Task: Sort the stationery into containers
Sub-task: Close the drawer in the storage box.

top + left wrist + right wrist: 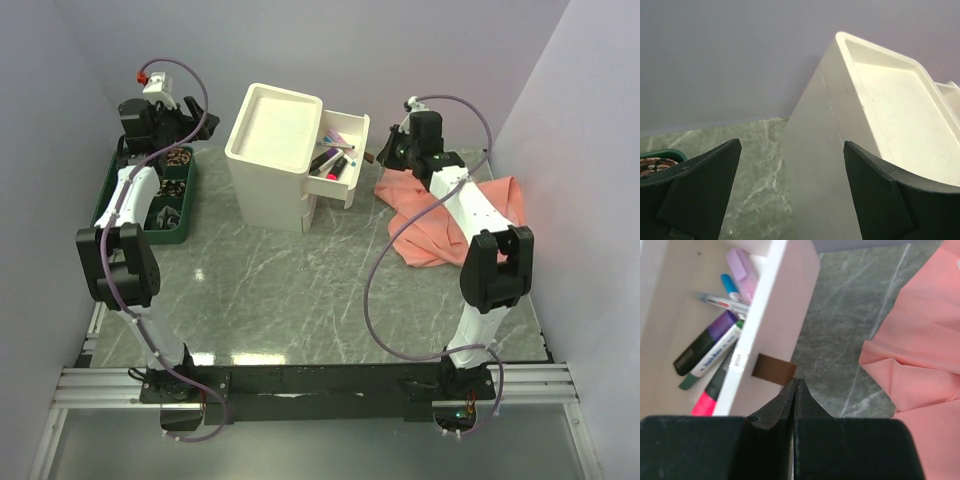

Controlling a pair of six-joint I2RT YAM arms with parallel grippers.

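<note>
Grey-green veined marble table [300, 290], pale lilac walls [400, 40] on three sides. Cream cabinet [272, 150] at the far centre, top drawer [775, 305] pulled out. The stationery [715, 340] lies inside it. Right gripper [795, 385] pressed closed, empty, tips just beside the brown handle [772, 371]. Left gripper [791, 150] spread wide, empty, near the cabinet's side. Pink cloth [450, 215] on the right, green tray [165, 200] on the left

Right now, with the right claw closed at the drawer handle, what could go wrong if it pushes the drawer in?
The shut right claw points only at the corner of the brown handle, so a push may slip off. The cabinet could also slide, since the open left claw is beside it, not gripping it.
</note>
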